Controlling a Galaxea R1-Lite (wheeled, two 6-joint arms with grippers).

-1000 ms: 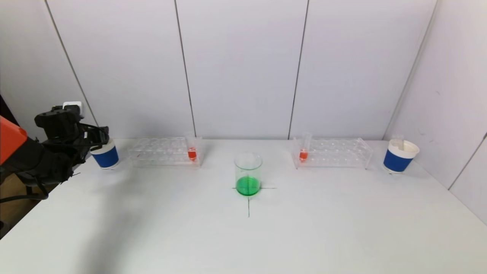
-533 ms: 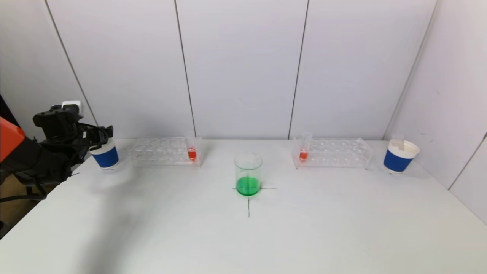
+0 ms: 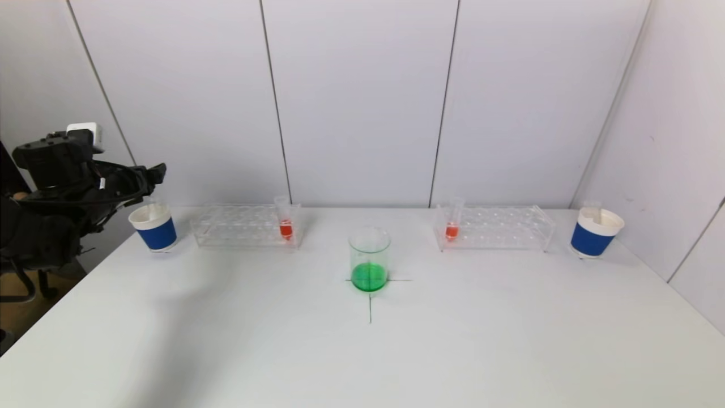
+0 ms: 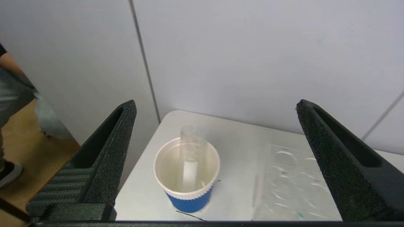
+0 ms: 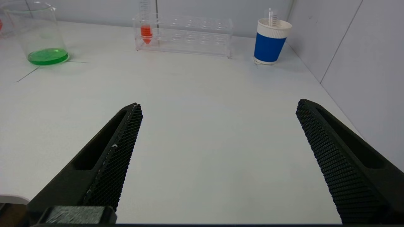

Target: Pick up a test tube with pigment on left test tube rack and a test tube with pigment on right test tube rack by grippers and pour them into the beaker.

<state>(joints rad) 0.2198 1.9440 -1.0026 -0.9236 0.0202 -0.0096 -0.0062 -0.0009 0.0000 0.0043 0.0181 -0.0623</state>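
White table (image 3: pixel 226 340) is being overlooked by the left gripper (image 4: pixel 214 126), jaws spread wide, empty. Just below it, a blue cup (image 4: pixel 187 171) is holding an emptied tube (image 4: pixel 191 151); rack (image 3: pixel 246 226) and beaker (image 3: pixel 369 259) beyond. Right gripper (image 5: pixel 217 126) is being held apart, parked.

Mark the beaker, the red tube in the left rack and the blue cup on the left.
beaker (image 3: pixel 369 258): head view, on its glass wall above the green liquid.
red tube in the left rack (image 3: pixel 286 228): head view, on the red pigment.
blue cup on the left (image 4: pixel 188 201): left wrist view, on its blue sleeve.
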